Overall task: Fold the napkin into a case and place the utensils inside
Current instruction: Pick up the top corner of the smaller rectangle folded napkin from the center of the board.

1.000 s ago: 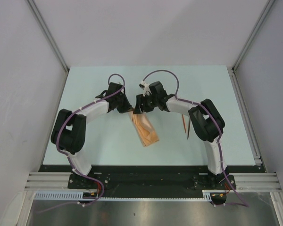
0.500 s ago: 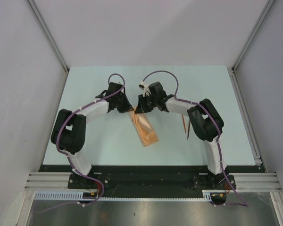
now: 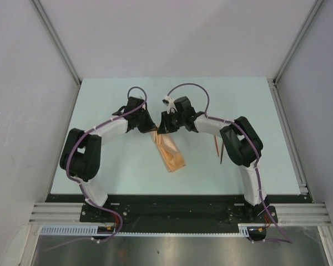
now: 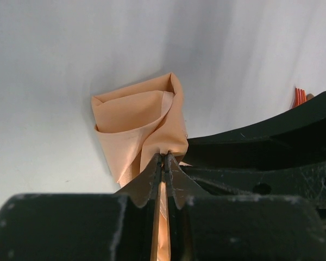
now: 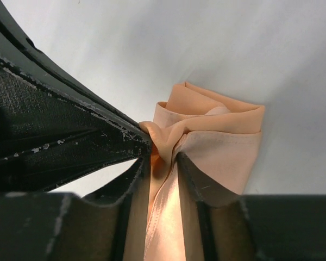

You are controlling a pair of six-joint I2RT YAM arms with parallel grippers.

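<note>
The peach-orange napkin (image 3: 171,153) lies folded into a narrow strip, the case, at the table's middle, slanting toward the near right. Its far end is lifted and bunched. My left gripper (image 3: 152,129) is shut on that end's cloth; in the left wrist view the jaws (image 4: 164,156) pinch a thin fold of napkin (image 4: 136,117). My right gripper (image 3: 162,131) is right beside it, partly open around a thicker bunch of the napkin (image 5: 220,136) at its tips (image 5: 163,157). The two fingertips nearly touch. The utensils (image 3: 217,146), thin reddish-brown sticks, lie on the table to the right, partly hidden by the right arm.
The pale green table (image 3: 111,100) is bounded by grey walls at the left, back and right. The right arm's elbow (image 3: 241,141) hangs over the utensils. The left gripper's black finger (image 5: 54,125) fills the right wrist view's upper left.
The right gripper has partly closed around the napkin's far end and edged slightly left. The cloth there has bunched up. The left gripper has kept its pinch.
</note>
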